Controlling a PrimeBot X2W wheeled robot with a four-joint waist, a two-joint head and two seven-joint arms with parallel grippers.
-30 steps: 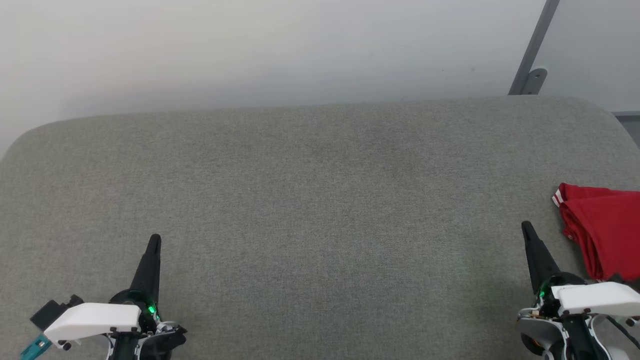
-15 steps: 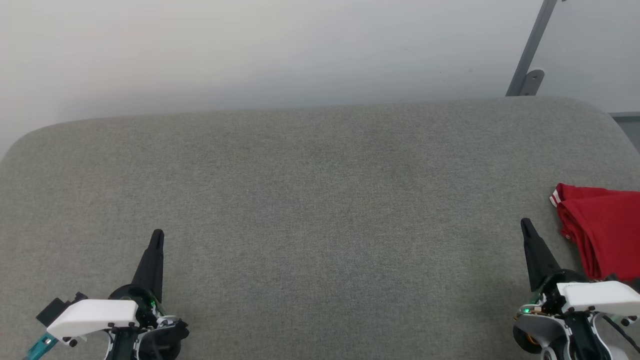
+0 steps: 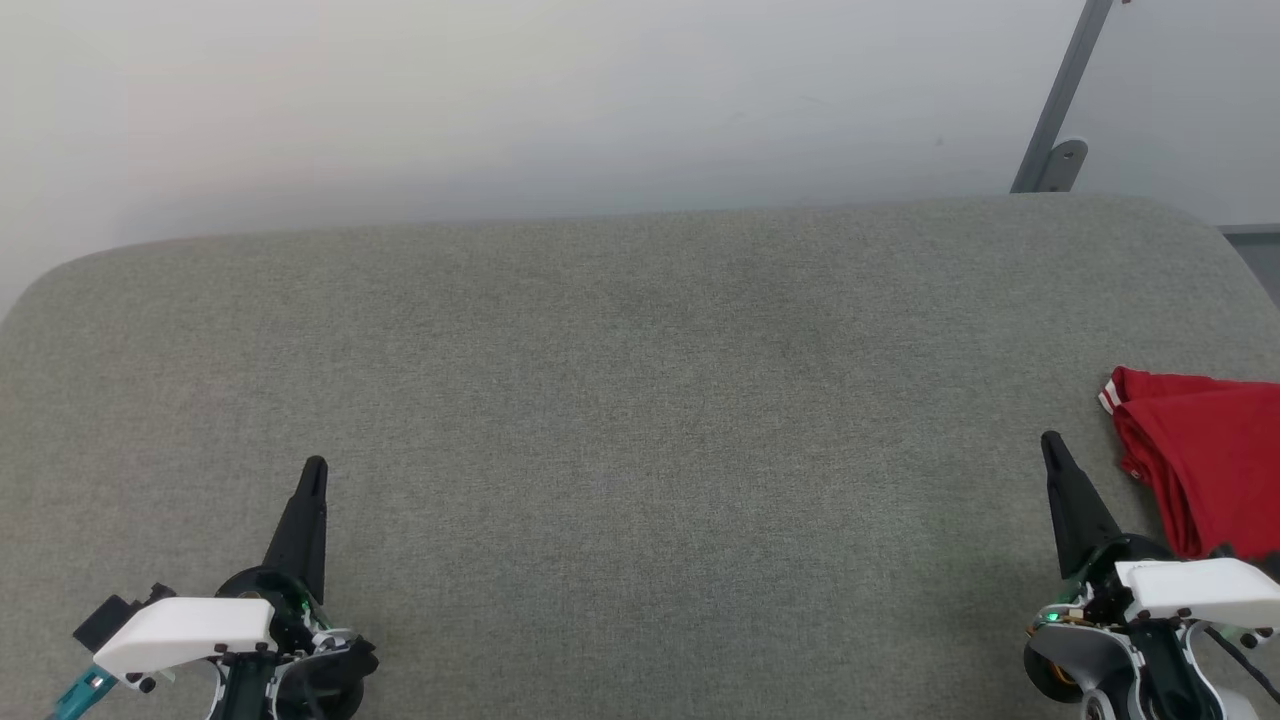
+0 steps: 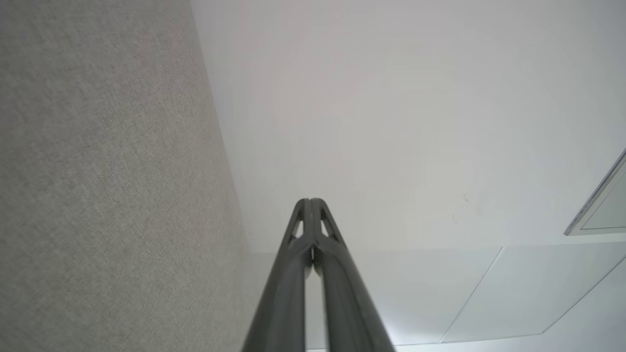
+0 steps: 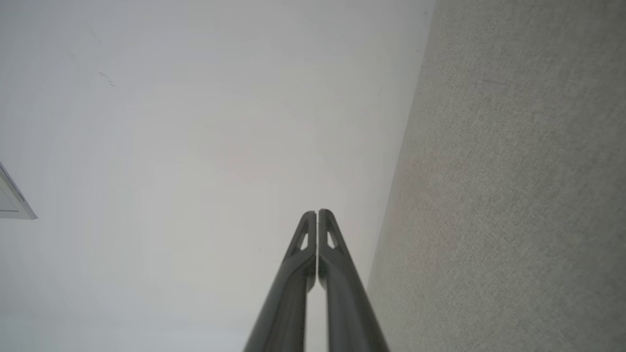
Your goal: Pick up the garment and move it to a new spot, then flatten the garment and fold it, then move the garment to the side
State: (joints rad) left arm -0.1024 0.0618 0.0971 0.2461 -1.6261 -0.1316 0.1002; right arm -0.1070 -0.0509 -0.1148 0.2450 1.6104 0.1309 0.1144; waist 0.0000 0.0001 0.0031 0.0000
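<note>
The garment (image 3: 1205, 455), red with a bit of red-white striped trim at its upper left corner, lies folded at the right edge of the head view on the grey fabric surface (image 3: 640, 400); its lettering is hidden. My right gripper (image 3: 1050, 442) stands shut just left of the garment, apart from it, holding nothing. At the lower left my left gripper (image 3: 315, 468) is shut and holds nothing too. In the wrist views the left gripper (image 4: 309, 200) and the right gripper (image 5: 317, 212) both have their fingers pressed together, pointing at the pale wall.
A pale wall (image 3: 500, 100) rises behind the rounded far edge of the grey surface. A grey metal post with a bracket (image 3: 1060, 110) stands at the upper right. A panel corner (image 4: 596, 205) is at the right of the left wrist view.
The camera has hardly shifted, so the garment sits in almost the same place in the view. Both grippers have hardly moved and stay shut.
</note>
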